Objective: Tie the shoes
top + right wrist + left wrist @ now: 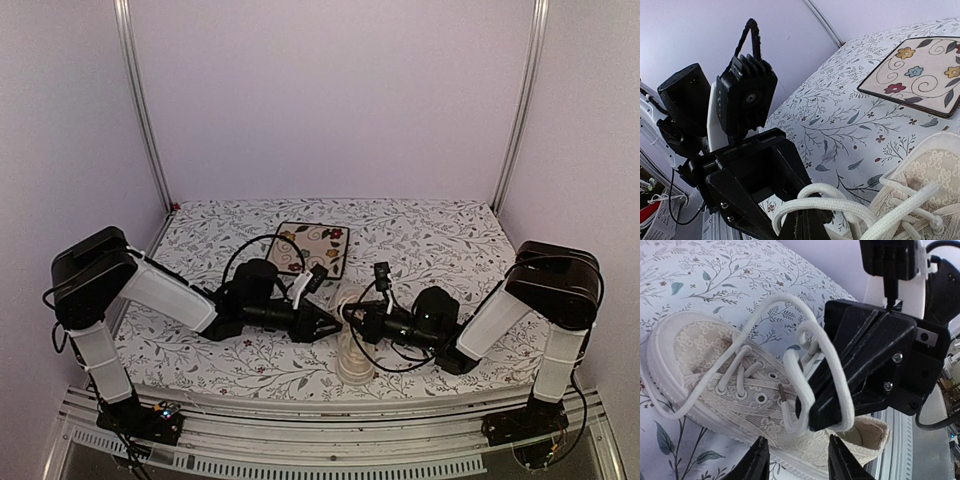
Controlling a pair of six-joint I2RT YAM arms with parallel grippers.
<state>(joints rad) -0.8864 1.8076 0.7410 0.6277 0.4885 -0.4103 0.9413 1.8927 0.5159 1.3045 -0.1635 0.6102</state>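
Right gripper (812, 410) is pressed together on a lace (788, 370) loop raised over the sneaker (695, 347). Left gripper (796, 447) faces it tip to tip, fingers spread and holding nothing. The sneaker lies beneath both, near the table's (200, 355) front edge. The plate (314, 247) sits well beyond the tips.

text: none legible | sneaker (695, 350): no readable brand | plate (915, 70): flower pattern only, no lettering
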